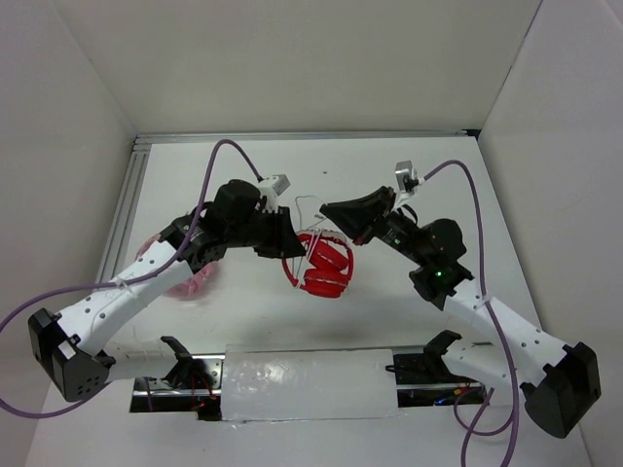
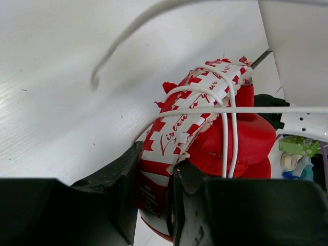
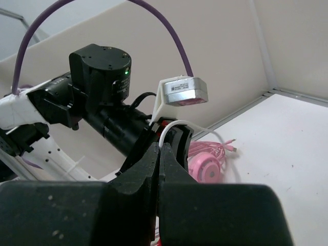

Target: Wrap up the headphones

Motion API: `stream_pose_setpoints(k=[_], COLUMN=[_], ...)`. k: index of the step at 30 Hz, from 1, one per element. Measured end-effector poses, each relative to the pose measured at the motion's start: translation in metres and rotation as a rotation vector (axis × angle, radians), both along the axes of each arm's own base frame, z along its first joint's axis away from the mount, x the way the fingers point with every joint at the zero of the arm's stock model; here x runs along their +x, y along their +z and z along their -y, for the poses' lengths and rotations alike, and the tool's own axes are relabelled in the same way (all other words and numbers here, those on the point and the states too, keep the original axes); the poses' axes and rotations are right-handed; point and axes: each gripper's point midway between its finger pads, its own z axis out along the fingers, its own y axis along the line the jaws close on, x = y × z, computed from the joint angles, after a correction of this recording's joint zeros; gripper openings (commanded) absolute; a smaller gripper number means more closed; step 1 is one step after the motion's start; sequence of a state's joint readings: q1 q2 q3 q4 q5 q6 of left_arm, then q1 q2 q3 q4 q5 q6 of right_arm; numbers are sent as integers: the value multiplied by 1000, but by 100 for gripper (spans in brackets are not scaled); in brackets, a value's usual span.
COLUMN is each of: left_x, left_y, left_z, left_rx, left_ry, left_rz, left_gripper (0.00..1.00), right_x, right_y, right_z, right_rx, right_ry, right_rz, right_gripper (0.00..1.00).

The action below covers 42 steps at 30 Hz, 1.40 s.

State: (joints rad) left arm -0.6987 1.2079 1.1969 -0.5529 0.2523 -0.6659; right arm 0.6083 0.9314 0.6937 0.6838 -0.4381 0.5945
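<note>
Left end effector (image 2: 157,166) clamped, right end effector (image 3: 158,149) seemingly pinched closed

L arm (image 1: 127,292) & R arm (image 1: 506,326) hem headphones (image 1: 326,269) sideways — far table (image 1: 370,161) open.

Lighting is bright, even, diffuse. Shadows on the white desk (image 1: 409,185) are soft. The left end effector (image 2: 154,177) and right end effector (image 3: 159,154) appear blurred close up.

Headphones (image 1: 326,265): red plastic cups, smooth, with a mild sheen.
Headband (image 2: 187,120): red-and-white printed covering, cracked and flaking at its edges.
White cable (image 2: 228,133): smooth, rubbery-looking.
Left gripper (image 2: 156,179) fingers (image 2: 123,177): black plastic, matt, faintly grainy.
Table (image 2: 61,102): white, matt, faintly marked.
Pink headphones (image 3: 205,166): glossy plastic.
</note>
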Motion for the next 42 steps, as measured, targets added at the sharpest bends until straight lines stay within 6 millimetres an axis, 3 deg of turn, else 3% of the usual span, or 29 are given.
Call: stream_pose_setpoints(k=[12,19,22,26,29,35,37,39,40,42], left_x=[15,26,37,66,79,65,82,120,136,157], left_y=[-9,-17,-16,-4,2,-7,-12,-18,-22,-29], left_z=[12,17,18,13,11,4,-8,-34,-47,-67], left_rx=[-20,-13,-6,6,18,83,124,154,174,213], left_ry=[30,40,52,98,101,49,124,255,316,403], left_rz=[-45,-71,-91,-114,-166,-248,-210,-165,-145,-115], left_gripper=[0,0,0,0,0,0,0,0,0,0], right_x=[-4,-1,-1,0,-4,-40,-75,-109,-120,-133], right_y=[-18,-26,-30,-44,-59,-76,-70,-58,-53,-55], right_z=[21,24,23,22,17,-2,-12,-17,-17,-17], right_rx=[-17,-40,-54,-90,-199,-537,-602,-601,-593,-592], right_ry=[-128,-150,-145,-154,-139,59,260,433,486,564], right_rz=[-64,-91,-103,-106,-20,368,537,694,756,847], right_gripper=[4,6,6,5,0,14,17,23,29,31])
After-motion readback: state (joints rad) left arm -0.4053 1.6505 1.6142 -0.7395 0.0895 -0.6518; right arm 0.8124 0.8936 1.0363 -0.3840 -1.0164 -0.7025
